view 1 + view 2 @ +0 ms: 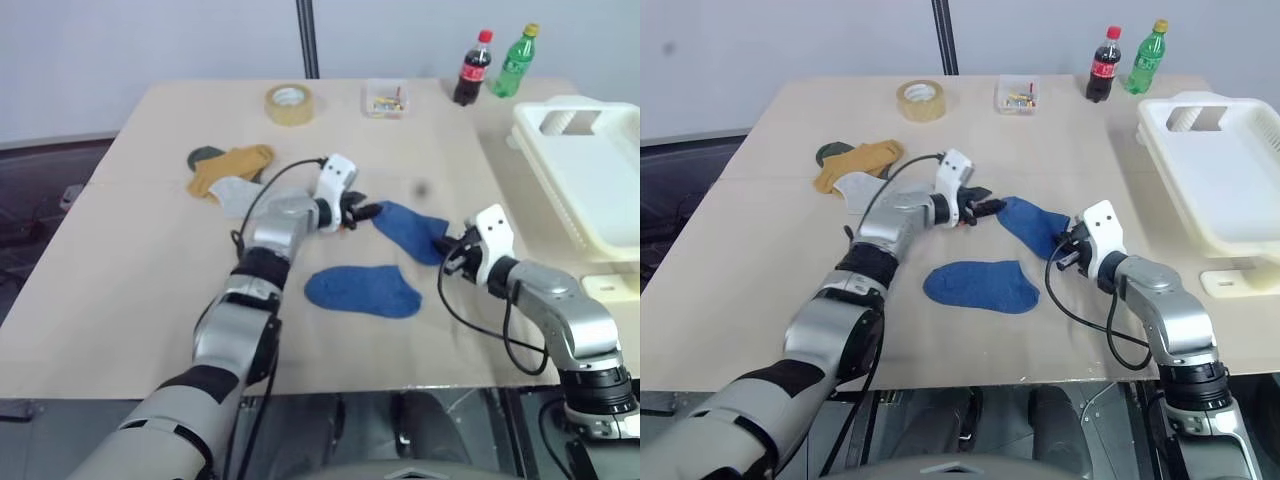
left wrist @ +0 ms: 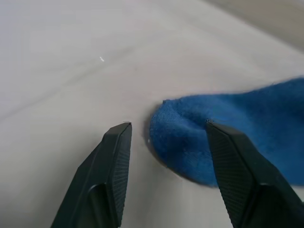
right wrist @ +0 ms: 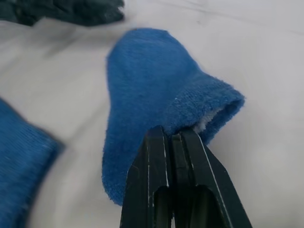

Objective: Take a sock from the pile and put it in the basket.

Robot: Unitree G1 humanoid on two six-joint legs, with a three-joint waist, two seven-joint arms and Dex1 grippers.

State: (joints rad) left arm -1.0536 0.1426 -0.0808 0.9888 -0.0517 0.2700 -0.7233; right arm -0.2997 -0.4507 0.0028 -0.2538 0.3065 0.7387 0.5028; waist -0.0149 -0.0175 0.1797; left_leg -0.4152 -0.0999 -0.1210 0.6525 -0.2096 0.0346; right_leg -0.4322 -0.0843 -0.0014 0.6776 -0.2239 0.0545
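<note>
right gripper (image 3: pixel 173 137): jaws pinched on blue sock (image 1: pixel 1032 226) cuff, ready to lift | left gripper (image 2: pixel 166 137): jaws apart beside its toe, closing to grasp it | basket (image 1: pixel 1220 180): off to the right gripper's right, waiting

A broad tan table (image 1: pixel 150 260) takes up most of the room here, its top matte and evenly lit, with a faint seam running across it; behind the far edge stands a plain pale blue-grey wall (image 1: pixel 150 40); a dark upright post (image 1: pixel 307 38) rises against that wall, just past the middle of the far edge; to the left the floor (image 1: pixel 40 190) is dark grey, with a lighter strip along the foot of the wall; below the near edge everything lies in shadow.
</note>
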